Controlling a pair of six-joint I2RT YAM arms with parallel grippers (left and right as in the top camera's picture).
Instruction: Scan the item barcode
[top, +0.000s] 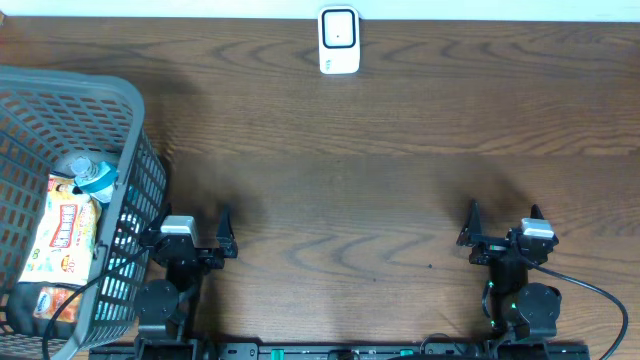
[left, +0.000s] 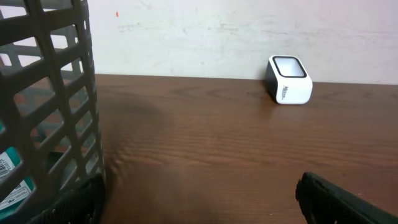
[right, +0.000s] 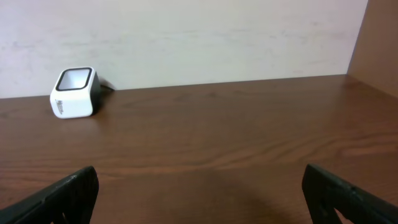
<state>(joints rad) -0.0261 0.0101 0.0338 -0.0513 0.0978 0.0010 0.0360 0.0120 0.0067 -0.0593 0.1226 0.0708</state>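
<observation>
The items lie in a grey mesh basket (top: 128, 110) at the left: a colourful snack packet (top: 66, 226), a bottle with a pale cap and a teal label (top: 96, 178) and an orange packet (top: 52, 300). A white barcode scanner (top: 339, 40) stands at the table's far edge, also visible in both wrist views (left: 289, 79) (right: 74, 93). My left gripper (top: 190, 228) rests open at the front, right beside the basket wall (left: 56, 93), with nothing between its fingers (left: 329, 199). My right gripper (top: 505, 215) sits open and empty at the front right (right: 202, 199).
Dark wooden table (top: 350, 150) runs between the grippers and the scanner. A white wall (right: 186, 37) rises behind the table. Through the basket mesh a printed label (left: 9, 171) shows. A black cable (top: 600, 300) trails from the right arm.
</observation>
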